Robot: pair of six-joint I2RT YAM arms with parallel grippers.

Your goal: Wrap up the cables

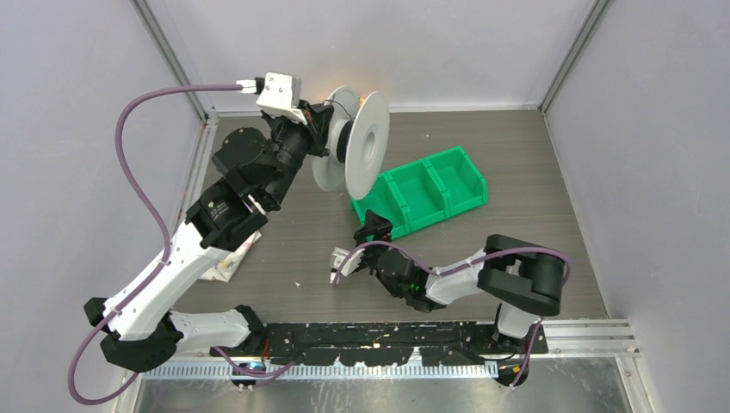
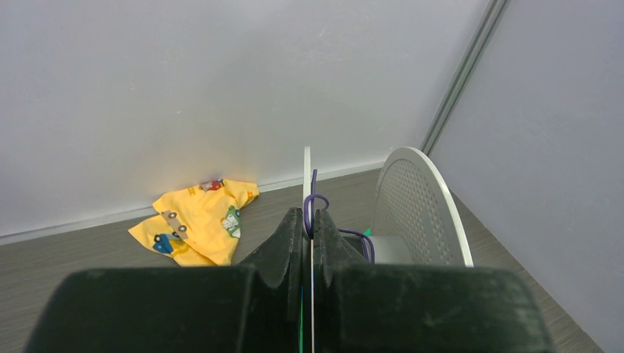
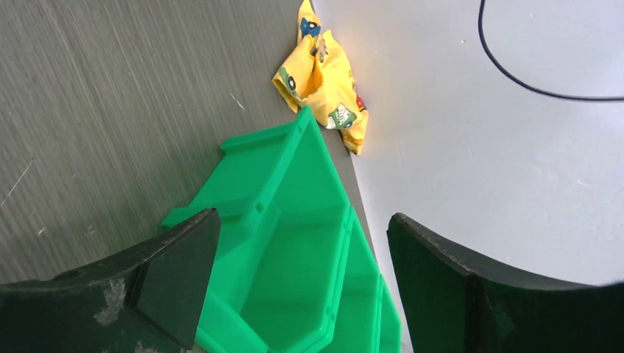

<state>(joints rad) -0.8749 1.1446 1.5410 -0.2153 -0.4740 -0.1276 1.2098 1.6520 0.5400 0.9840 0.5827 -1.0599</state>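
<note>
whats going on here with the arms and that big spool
The left pincer is shut on one flange of the pale spool, which is held up in the air with its flanges upright. A thin dark cable loops right at that pincer's fingertips. The right pincer hangs open and empty over the green bin beside the spool. A yellow cloth lies by the wall behind.

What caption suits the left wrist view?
Left gripper clamps the pale plastic spool, thin dark cable looped by the jaws.
</note>
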